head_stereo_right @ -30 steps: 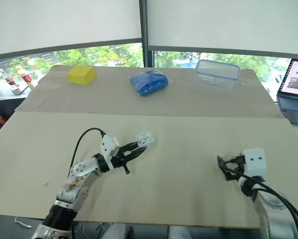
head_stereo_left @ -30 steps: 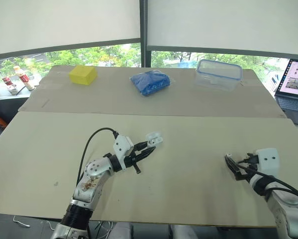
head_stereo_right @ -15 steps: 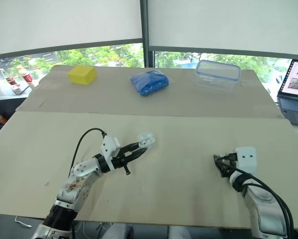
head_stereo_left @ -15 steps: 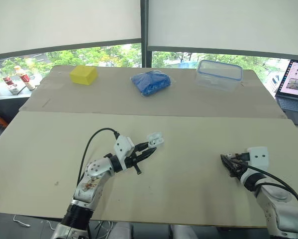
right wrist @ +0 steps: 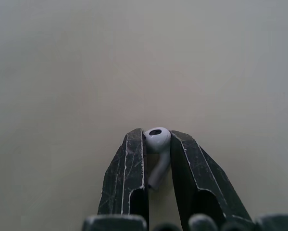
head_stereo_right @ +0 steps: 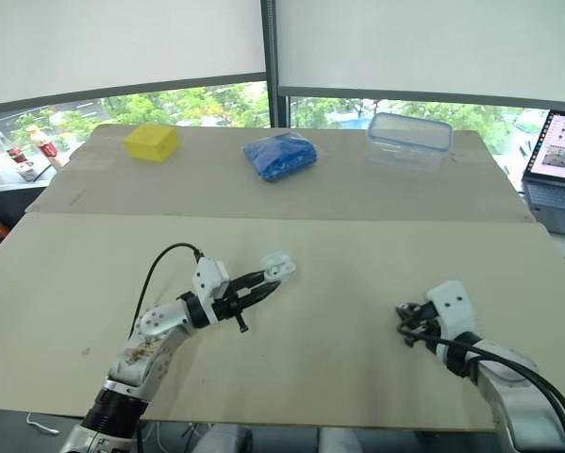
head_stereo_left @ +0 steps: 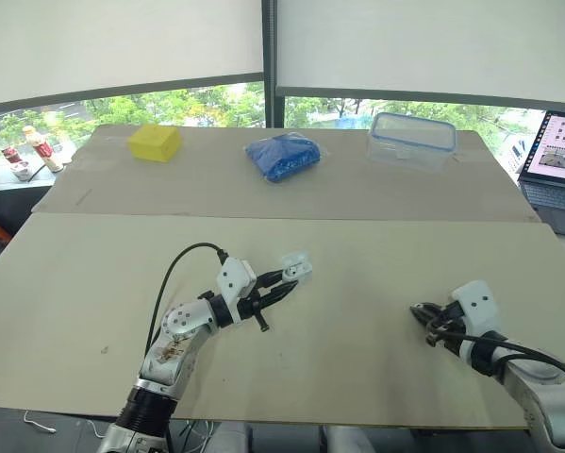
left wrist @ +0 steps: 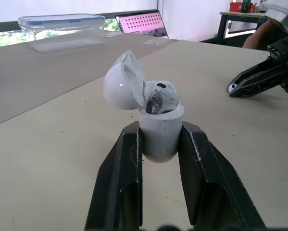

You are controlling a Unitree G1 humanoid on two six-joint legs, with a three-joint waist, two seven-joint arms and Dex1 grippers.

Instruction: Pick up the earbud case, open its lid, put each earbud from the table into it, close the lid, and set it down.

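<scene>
Beige board covers the table (head_stereo_left: 376, 247) in the left eye view. The white earbud case (head_stereo_left: 296, 267) is raised off the board at the tip of the left gripper (head_stereo_left: 284, 281), which is clamped on it. Well apart from the case, on its right, the right gripper (head_stereo_left: 422, 314) points down at the board with its tips drawn together. Far beyond the case lie a yellow block (head_stereo_left: 154, 142) off to its left, a blue bag (head_stereo_left: 284, 156) almost straight behind, and a clear container (head_stereo_left: 413, 140) to its right. A laptop (head_stereo_left: 556, 165) stands further right again.

The right eye view gives the same layout around the case.

From the left wrist, two black fingers (left wrist: 120, 173) press on either side of the case's lower body and hold it upright. Its lid (left wrist: 120, 83) is swung back, open, and a seated earbud (left wrist: 158, 95) rests inside. The right gripper's tip lies apart from the case.

From the right wrist, the fingertips pinch a held earbud (right wrist: 157, 139), its stem running back between them. Whether it touches the board I cannot tell.
</scene>
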